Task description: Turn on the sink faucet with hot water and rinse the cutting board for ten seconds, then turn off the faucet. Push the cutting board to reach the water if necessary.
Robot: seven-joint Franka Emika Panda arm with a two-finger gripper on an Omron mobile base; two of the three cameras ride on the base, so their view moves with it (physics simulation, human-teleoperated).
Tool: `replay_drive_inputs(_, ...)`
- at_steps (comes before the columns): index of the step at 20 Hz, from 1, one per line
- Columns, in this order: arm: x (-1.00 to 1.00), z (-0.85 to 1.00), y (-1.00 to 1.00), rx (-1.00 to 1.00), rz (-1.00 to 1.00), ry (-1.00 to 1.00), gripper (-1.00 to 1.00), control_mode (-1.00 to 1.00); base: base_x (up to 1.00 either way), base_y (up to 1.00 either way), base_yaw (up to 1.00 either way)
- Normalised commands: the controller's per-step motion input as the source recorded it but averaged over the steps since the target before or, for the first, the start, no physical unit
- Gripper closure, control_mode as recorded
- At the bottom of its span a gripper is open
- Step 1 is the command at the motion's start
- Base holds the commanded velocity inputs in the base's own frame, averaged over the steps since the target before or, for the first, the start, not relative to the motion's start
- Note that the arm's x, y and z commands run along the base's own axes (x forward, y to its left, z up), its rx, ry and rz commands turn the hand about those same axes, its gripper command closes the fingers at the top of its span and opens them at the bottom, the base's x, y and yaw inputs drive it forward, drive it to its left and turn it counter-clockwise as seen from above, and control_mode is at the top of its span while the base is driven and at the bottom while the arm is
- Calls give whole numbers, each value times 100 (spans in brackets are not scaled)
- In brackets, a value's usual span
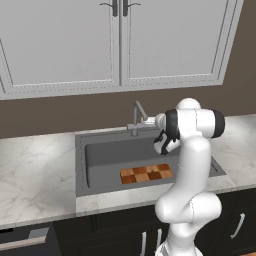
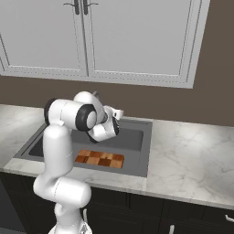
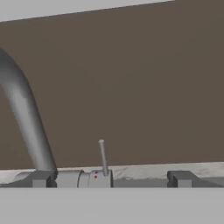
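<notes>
Pincer (image 3: 110, 178) spread wide, gripping nothing, aimed level at faucet lever (image 3: 103, 156) beside spout (image 3: 24, 113). Arm bent over sink (image 1: 100, 150). Cutting board (image 1: 146, 174) flat on basin floor, front right. Marble counter (image 2: 192, 155), brown wall, white cabinets above.

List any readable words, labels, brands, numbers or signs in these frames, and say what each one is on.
No readable text in any view.
Faucet: the lever base carries a small red dot and a fainter bluish dot, marks only, no letters.
Cutting board: checkered wood, no print.
Cabinet doors, countertop and sink: plain, unmarked.
</notes>
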Motion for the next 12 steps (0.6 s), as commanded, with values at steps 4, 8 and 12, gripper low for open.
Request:
replay_drive_inputs(4,3,-14,-4,1,0,-3,-100,-100,0,0,0)
replay_drive_inputs(8,1,-8,0,0,0,-1,-100,-100,0,0,0)
replay_drive_inputs(12,0,-3,0,0,0,0,-100,-100,0,0,0)
